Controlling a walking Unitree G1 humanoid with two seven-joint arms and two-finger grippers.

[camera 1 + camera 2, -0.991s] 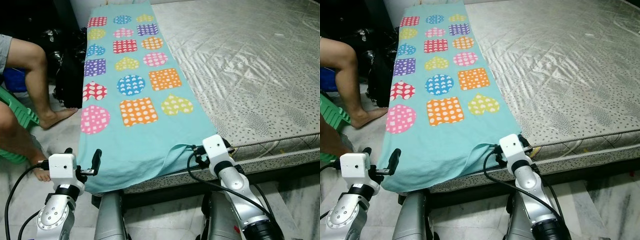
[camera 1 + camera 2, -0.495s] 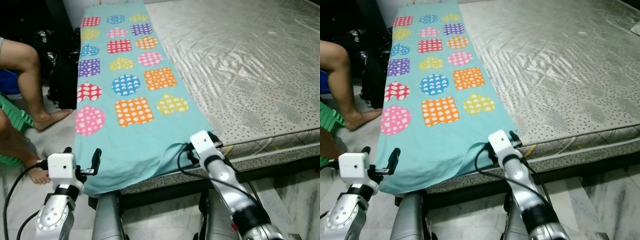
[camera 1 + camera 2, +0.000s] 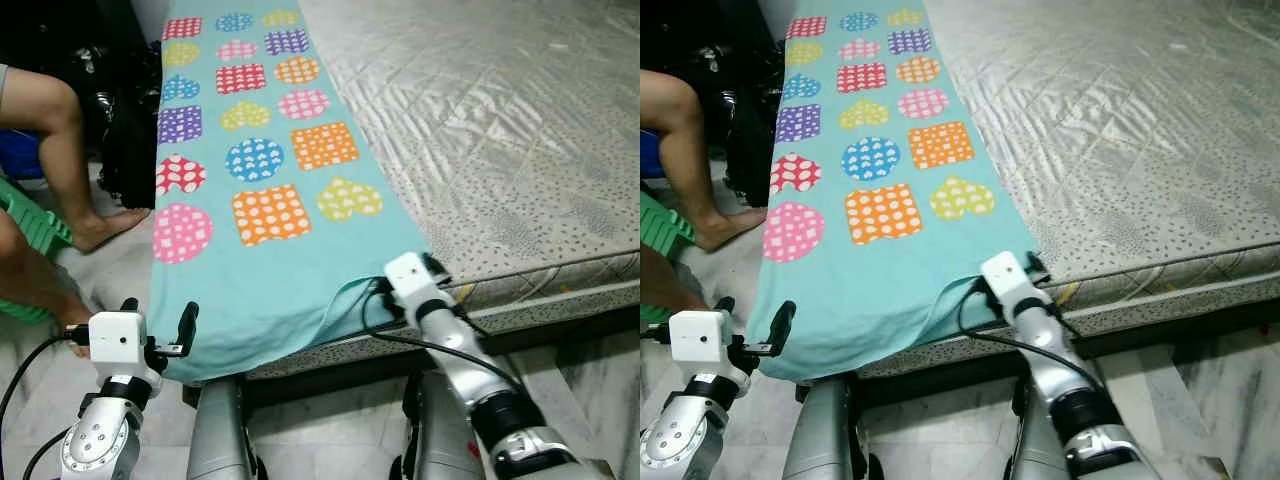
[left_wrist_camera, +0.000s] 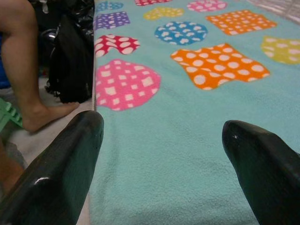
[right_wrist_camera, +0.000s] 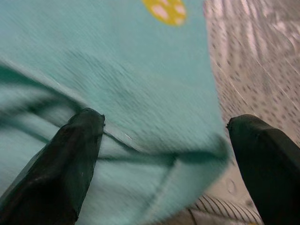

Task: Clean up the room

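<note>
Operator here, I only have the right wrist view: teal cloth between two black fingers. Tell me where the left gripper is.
Observer: The left gripper is at the blanket's near left corner, fingers open, nothing between them.
Operator: Report what lies beyond that corner.
Observer: A person's bare foot rests on the floor beside the blanket's left edge, next to a black bag.
Operator: Say what the cloth lies on.
Observer: It lies along the left side of a bare grey mattress, its near end hanging over the edge.
Operator: Give the right gripper's spot.
Observer: The right gripper is open at the blanket's near right corner, where the cloth is rumpled.
</note>
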